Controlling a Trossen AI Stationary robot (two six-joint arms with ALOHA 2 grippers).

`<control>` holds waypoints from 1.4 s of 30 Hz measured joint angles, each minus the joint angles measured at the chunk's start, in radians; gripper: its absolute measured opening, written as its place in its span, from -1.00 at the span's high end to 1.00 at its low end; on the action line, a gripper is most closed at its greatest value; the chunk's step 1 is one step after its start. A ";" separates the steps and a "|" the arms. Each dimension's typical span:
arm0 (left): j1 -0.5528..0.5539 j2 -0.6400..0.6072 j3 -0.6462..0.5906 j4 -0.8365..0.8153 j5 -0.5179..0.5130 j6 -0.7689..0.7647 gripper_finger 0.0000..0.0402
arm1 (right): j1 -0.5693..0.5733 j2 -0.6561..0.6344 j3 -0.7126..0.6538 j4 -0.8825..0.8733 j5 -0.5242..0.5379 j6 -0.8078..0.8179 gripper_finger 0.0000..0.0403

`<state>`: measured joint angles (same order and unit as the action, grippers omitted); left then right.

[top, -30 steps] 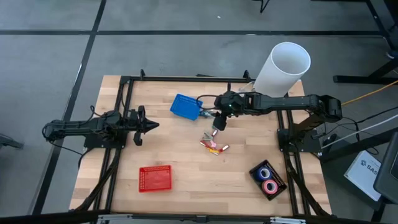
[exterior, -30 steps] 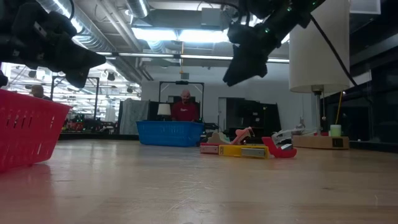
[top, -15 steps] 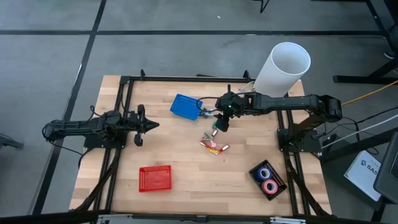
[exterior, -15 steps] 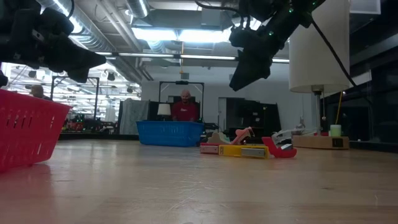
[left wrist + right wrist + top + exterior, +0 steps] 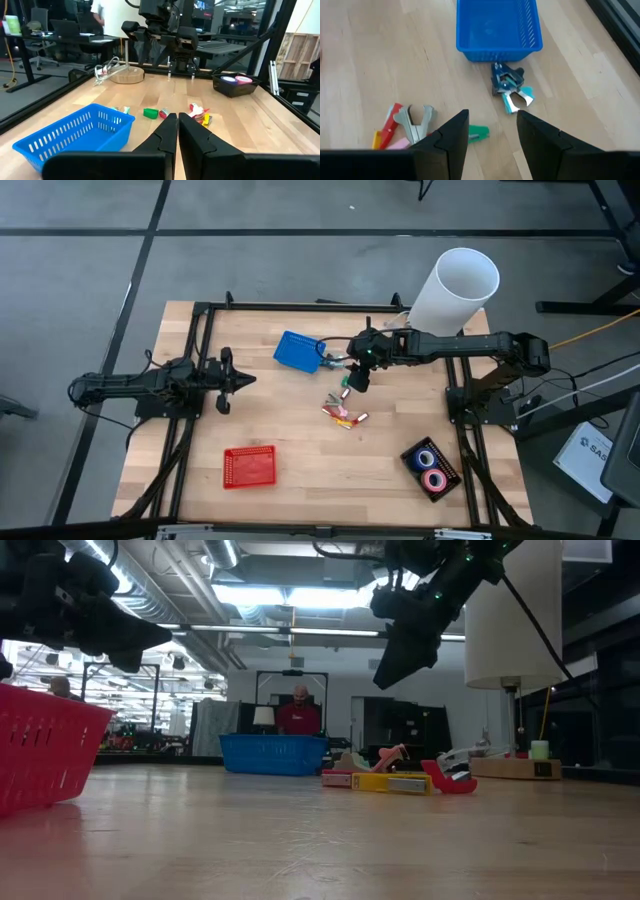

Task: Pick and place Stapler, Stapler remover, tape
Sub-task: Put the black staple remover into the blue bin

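While the left gripper [image 5: 243,381] waits shut, the right gripper [image 5: 346,388] hangs part-open and empty just beside the blue basket [image 5: 297,351], whose stapler remover [image 5: 415,121] and stapler [image 5: 344,416] nearby remain unplaced.

wooden table [image 5: 300,435], blue basket [image 5: 297,351], red basket [image 5: 249,467]

The right tool [image 5: 346,389] hangs high off the desk, fingers parted and empty, pointing down. The left tool [image 5: 250,380] waits opposite, fingers pressed together.
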<state>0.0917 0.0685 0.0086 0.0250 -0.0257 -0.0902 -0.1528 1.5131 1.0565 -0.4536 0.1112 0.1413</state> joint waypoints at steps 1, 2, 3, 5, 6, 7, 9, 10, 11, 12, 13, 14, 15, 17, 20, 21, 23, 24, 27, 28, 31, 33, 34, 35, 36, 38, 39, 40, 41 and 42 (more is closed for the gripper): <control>0.000 0.000 0.000 0.000 0.000 0.000 0.95 | 0.000 0.000 0.000 -0.004 0.000 -0.012 0.16; 0.000 0.000 0.000 0.000 0.000 0.000 0.96 | 0.000 0.000 0.000 -0.007 0.000 -0.024 0.16; 0.000 0.000 0.000 0.000 0.000 0.000 0.96 | 0.000 0.000 0.000 -0.011 0.000 -0.041 0.16; 0.000 0.000 0.000 0.000 0.000 0.000 0.97 | 0.000 0.000 0.000 -0.012 0.000 -0.070 0.16; 0.000 0.000 0.000 0.000 0.000 0.000 0.97 | 0.000 0.000 0.000 -0.012 0.000 -0.080 0.16; 0.000 0.000 0.000 0.000 0.000 0.000 0.97 | 0.000 0.000 0.000 -0.012 0.000 -0.095 0.16; 0.000 0.000 0.000 0.000 0.000 0.000 0.96 | 0.000 0.000 0.000 -0.012 0.000 -0.125 0.16; 0.000 0.000 0.000 0.000 0.000 0.000 0.95 | 0.000 0.000 0.000 -0.011 0.000 -0.137 0.16; 0.000 0.000 0.000 0.000 0.000 0.000 0.95 | 0.000 0.000 0.000 -0.011 0.000 -0.150 0.16; 0.000 0.000 0.000 0.000 0.000 0.000 0.95 | 0.000 0.000 0.000 -0.009 -0.003 -0.163 0.16; 0.000 0.000 0.000 0.000 0.000 0.000 0.94 | 0.000 0.000 0.000 -0.004 -0.011 -0.177 0.16; 0.000 0.000 0.000 0.000 0.000 0.000 0.94 | 0.000 0.000 0.000 0.006 -0.025 -0.192 0.16; 0.000 0.000 0.000 0.000 0.000 0.000 0.94 | 0.000 0.000 0.000 0.018 -0.037 -0.205 0.16; 0.000 0.000 0.000 0.000 0.000 0.000 0.94 | 0.000 0.000 0.000 0.045 -0.068 -0.235 0.16; 0.000 0.000 0.000 0.000 0.000 0.000 0.95 | 0.000 0.000 0.000 0.088 -0.087 -0.297 0.16; 0.000 0.000 0.000 0.000 0.000 0.000 0.96 | 0.000 0.000 0.000 0.099 -0.087 -0.323 0.16; 0.000 0.000 0.000 0.000 0.000 0.000 0.96 | 0.000 0.001 0.000 0.113 -0.088 -0.382 0.16; 0.000 0.000 0.000 0.000 0.000 0.000 0.96 | 0.000 0.001 0.000 0.118 -0.088 -0.410 0.16; 0.000 0.000 0.000 0.000 0.000 0.000 0.95 | 0.000 0.001 0.000 0.121 -0.089 -0.451 0.16; 0.000 0.000 0.000 0.000 0.000 0.000 0.94 | 0.000 0.001 0.000 0.121 -0.089 -0.456 0.16; 0.000 0.000 0.000 0.000 0.000 0.000 0.94 | 0.000 0.001 0.000 0.121 -0.089 -0.457 0.16; 0.000 0.000 0.000 0.000 0.000 0.000 0.95 | 0.000 0.001 0.000 0.121 -0.089 -0.460 0.16; 0.000 0.000 0.000 0.000 0.000 0.000 0.96 | 0.000 0.001 0.000 0.121 -0.089 -0.461 0.16; 0.000 0.000 0.000 0.000 0.000 0.000 0.96 | 0.000 0.001 0.000 0.121 -0.089 -0.463 0.16; 0.000 0.000 0.000 0.000 0.000 0.000 0.97 | 0.000 0.001 0.000 0.121 -0.089 -0.463 0.16; 0.000 0.000 0.000 0.000 0.000 -0.001 0.97 | 0.000 0.001 0.000 0.121 -0.089 -0.463 0.16; 0.000 0.000 0.000 0.000 0.000 0.000 0.97 | 0.000 0.001 0.000 0.121 -0.089 -0.463 0.16; 0.000 0.000 0.000 0.001 0.000 0.000 0.97 | 0.000 0.001 0.000 0.121 -0.089 -0.463 0.16; 0.000 0.000 0.000 0.001 0.000 0.000 0.96 | 0.000 0.001 0.000 0.121 -0.089 -0.463 0.16; 0.000 0.000 0.000 0.001 0.000 0.000 0.96 | 0.000 0.001 0.000 0.121 -0.089 -0.463 0.16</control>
<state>0.0914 0.0685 0.0086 0.0256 -0.0261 -0.0906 -0.1532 1.5143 1.0565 -0.3325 0.0219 -0.3214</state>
